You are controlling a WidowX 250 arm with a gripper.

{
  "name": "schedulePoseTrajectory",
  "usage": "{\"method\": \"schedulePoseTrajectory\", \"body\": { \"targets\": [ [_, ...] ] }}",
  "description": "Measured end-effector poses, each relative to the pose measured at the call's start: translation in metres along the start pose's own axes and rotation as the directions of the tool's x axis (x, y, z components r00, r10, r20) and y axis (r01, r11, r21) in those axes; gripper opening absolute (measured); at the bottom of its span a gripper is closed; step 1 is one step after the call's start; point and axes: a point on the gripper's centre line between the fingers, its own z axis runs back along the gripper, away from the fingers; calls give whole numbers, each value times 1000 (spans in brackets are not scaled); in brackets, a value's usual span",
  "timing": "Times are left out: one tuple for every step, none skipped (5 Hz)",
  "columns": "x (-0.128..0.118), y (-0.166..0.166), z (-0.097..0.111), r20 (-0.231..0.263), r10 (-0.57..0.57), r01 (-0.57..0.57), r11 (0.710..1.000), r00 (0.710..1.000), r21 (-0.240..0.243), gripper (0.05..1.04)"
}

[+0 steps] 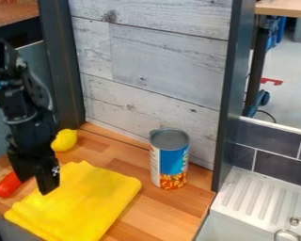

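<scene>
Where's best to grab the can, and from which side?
Probably the can by its upper sides, coming straight down from above: it stands upright with straight, round walls, and the wooden panel behind limits access from the back.

1. The gripper (35,185) is showing black.
2. The cloth (81,200) is displaying solid yellow.
3. The lemon (64,140) is presenting bright yellow.
4. The long item (8,185) is showing red.
5. The can (172,162) is displaying a grey top, and its label is combining white, blue and a mottled orange-red and yellow band.
6. The counter (165,209) is presenting strips of light and orange-brown wood grain.
7. The back panel (159,66) is showing whitish-grey boards with dark knots and seams.
8. The tiles (279,162) are displaying dark grey with pale joint lines.
9. The sink (232,223) is showing white.
</scene>
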Motion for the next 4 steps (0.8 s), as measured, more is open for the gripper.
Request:
{"method": "schedulePoseTrajectory", "body": {
  "targets": [
    [4, 7, -25, -40, 32, -31, 999, 999, 29, 1000],
    [17, 0, -42, -30, 10, -8, 999, 999, 50, 1000],
    [19, -3, -50, -52, -14, 17, 997, 999, 70, 1000],
    [24, -10, -52, -48, -53, 56, 996, 997, 71, 1000]
  ]
}}
